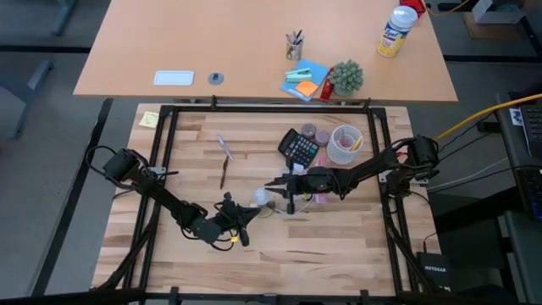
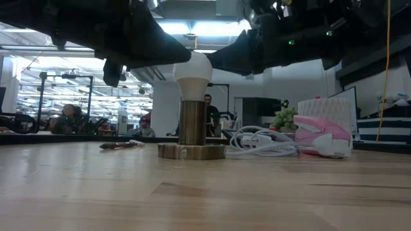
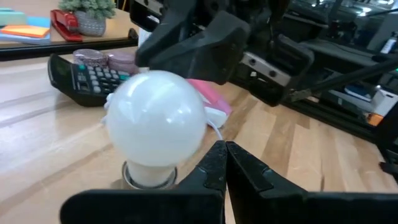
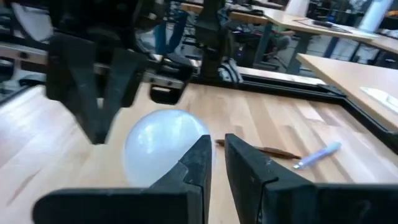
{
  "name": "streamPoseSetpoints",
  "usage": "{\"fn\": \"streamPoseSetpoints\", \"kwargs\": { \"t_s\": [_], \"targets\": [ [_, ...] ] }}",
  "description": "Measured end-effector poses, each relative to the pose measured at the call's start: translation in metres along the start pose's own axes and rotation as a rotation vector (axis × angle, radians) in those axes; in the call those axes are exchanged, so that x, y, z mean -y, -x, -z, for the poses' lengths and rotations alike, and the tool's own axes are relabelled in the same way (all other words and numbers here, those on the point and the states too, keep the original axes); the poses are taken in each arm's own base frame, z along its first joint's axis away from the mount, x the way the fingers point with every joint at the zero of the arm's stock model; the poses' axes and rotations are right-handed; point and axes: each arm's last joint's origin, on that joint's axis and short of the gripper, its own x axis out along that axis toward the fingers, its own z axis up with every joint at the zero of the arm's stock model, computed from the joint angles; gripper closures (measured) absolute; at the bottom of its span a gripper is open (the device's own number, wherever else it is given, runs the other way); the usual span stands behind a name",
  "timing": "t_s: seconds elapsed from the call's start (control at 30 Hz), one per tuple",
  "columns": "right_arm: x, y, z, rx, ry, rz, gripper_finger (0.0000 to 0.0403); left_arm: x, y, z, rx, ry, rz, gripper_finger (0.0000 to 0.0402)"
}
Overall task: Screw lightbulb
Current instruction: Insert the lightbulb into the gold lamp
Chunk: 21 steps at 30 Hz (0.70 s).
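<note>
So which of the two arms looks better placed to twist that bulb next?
Probably the right: the right gripper reaches the lightbulb on its socket, jaws slightly apart. The left gripper is shut beside it.

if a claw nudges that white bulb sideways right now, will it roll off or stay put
The lightbulb stands upright in a brass holder on a wide flat base, so it probably stays put rather than rolling. Its smooth, rounded frosted dome likely lets fingers slip. It looks thin-shelled, so probably fragile under a hard squeeze.
</note>
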Motion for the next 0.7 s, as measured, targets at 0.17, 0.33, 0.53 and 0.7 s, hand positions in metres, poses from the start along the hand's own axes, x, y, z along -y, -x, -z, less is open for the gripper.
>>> {"fn": "streamPoseSetpoints", "kwargs": {
  "t_s": [0.17, 0.33, 0.53, 0.7],
  "targets": [
    [-0.0008, -0.0003, 0.0002, 0.0, -0.005, -0.02, 0.0352, -0.0018, 0.0, 0.0011, 0.006, -0.003, -0.034, 0.0401],
    [-0.002, -0.0002, 0.0005, 0.0, -0.04, -0.067, 0.0352, -0.0044, 0.0015, 0.0042, 0.013, 0.007, -0.087, 0.0401],
    [-0.0033, -0.0002, 0.0015, -0.01, -0.063, -0.116, 0.0352, -0.0061, 0.002, 0.0059, 0.016, 0.013, -0.114, 0.0401],
    [-0.0043, 0.0, 0.0014, -0.011, -0.09, -0.151, 0.0352, -0.0071, 0.0024, 0.0057, 0.035, 0.009, -0.145, 0.0401]
  ]
}}
